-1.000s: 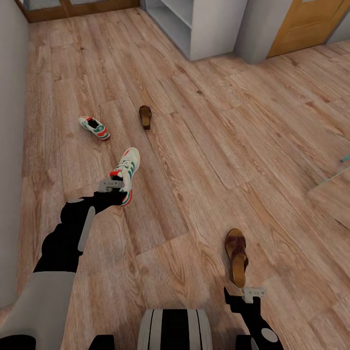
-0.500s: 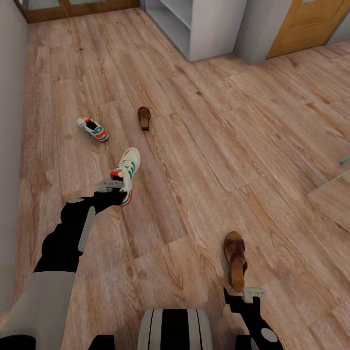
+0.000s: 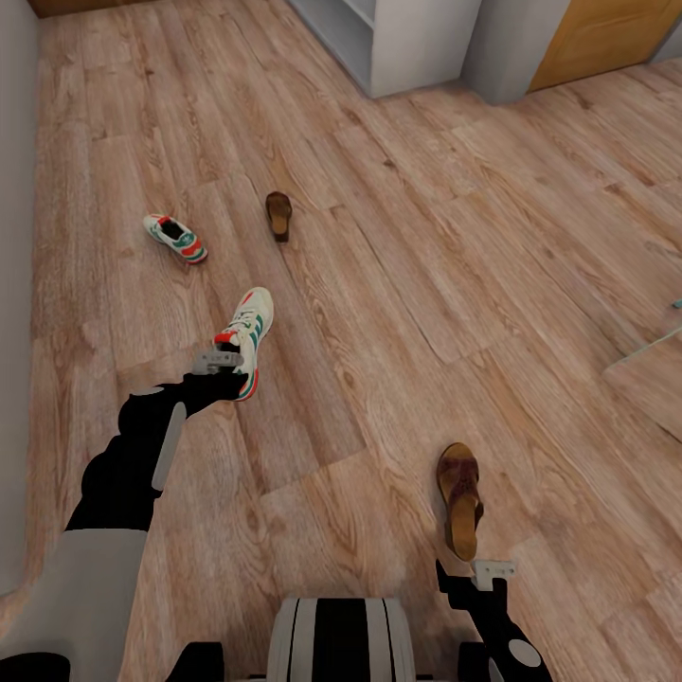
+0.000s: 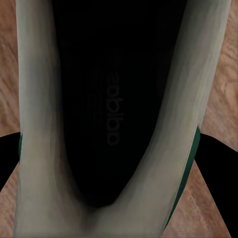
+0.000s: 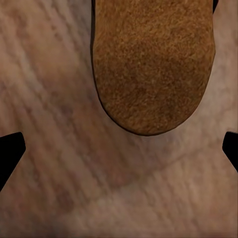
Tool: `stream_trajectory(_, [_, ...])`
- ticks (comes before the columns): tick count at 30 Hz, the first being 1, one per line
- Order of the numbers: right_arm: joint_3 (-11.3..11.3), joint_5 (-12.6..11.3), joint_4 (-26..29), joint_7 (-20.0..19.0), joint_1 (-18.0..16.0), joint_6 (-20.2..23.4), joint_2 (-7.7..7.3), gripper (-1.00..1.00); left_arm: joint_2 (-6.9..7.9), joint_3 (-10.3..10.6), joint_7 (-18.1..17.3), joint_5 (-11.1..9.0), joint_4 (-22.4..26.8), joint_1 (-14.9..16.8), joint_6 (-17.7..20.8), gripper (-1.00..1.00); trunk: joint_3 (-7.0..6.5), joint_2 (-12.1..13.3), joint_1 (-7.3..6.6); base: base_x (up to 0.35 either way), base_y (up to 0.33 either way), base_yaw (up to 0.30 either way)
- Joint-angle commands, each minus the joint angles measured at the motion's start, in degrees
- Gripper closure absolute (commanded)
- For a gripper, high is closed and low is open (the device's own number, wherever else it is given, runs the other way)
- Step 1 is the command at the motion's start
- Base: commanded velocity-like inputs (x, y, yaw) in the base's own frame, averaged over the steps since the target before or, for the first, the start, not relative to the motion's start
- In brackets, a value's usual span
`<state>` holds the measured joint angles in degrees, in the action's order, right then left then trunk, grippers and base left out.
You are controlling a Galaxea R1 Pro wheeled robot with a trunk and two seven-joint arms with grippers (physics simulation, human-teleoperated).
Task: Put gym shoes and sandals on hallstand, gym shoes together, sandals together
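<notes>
One white gym shoe [image 3: 248, 336] with teal stripes hangs by its heel end in my left gripper [image 3: 220, 365], which is shut on it; its dark inside [image 4: 114, 99] looms close in the left wrist view. The other gym shoe [image 3: 175, 238] lies on the wood floor [image 3: 398, 284] farther off to the left. A brown sandal [image 3: 278, 214] lies beyond it, toward the white hallstand [image 3: 407, 38]. The second sandal [image 3: 459, 497] lies just ahead of my right gripper [image 3: 481, 571], which is open, with the sandal's tan heel [image 5: 153, 64] a short way beyond the fingertips.
A grey wall [image 3: 14, 284] runs along the left. A grey pillar [image 3: 502, 38] and an orange door [image 3: 606, 33] stand right of the hallstand. A pale floor panel with a teal edge [image 3: 663, 346] sits at the far right.
The whole view has shifted, so the camera moved: the far shoe, far sandal and hallstand sit higher in the picture. The held gym shoe and both arms keep their places.
</notes>
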<state>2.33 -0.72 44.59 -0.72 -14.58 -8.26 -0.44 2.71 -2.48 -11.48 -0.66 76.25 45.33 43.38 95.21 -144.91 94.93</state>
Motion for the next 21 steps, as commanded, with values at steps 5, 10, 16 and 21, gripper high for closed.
stream_trajectory(5, [0.0, -0.1, 0.0, -0.1, 0.0, -0.2, 0.0, -1.0, -0.02, -0.1, -0.2, 0.0, 0.0, 0.0, 0.3, 1.0, 0.11, 0.0, -0.01, 0.0, 0.0, 0.0])
stream_trajectory(10, [0.0, -0.1, 0.0, -0.1, 0.0, -0.2, 0.0, -1.0, -0.01, -0.1, -0.1, 0.0, 0.0, 0.0, 0.3, 1.0, 0.12, 0.0, -0.01, 0.0, 0.0, 0.0])
stream_trajectory(16, [0.0, -0.1, 0.0, -0.1, 0.0, -0.2, 0.0, -1.0, -0.02, -0.1, -0.1, 0.0, 0.0, 0.0, 0.3, 1.0, 0.12, 0.0, -0.01, 0.189, -0.097, 0.0])
stream_trajectory(21, [0.0, -0.1, 0.0, -0.1, 0.0, -0.2, 0.0, -1.0, -0.03, -0.1, -0.1, 0.0, 0.0, 0.0, 0.3, 1.0, 0.12, 0.0, -0.01, 0.076, -0.041, 0.0])
